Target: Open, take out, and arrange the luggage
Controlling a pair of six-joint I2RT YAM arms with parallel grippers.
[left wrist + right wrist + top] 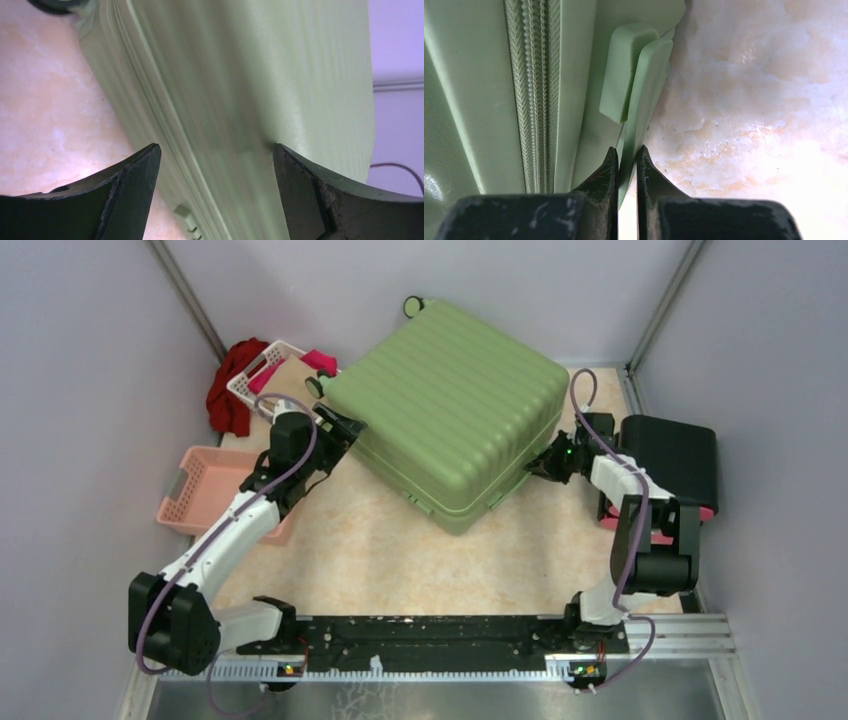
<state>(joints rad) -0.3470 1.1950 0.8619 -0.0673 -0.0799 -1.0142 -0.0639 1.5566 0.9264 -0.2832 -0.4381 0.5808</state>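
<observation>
Well, the luggage [455, 425] lies shut on the desk's [400, 560] far half. The right pincer [626, 159] is clenched on a thin green carry handle beside the zipper [535, 90], and the left pincer [215, 152] is released astride the opposite edge. Best to pull steadily along the seam, with the left bracing the shell.

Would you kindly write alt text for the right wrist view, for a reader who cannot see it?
The right gripper pinches a thin green carry handle on the luggage, beside its zipper. Pale marbled table fills the right.
</observation>
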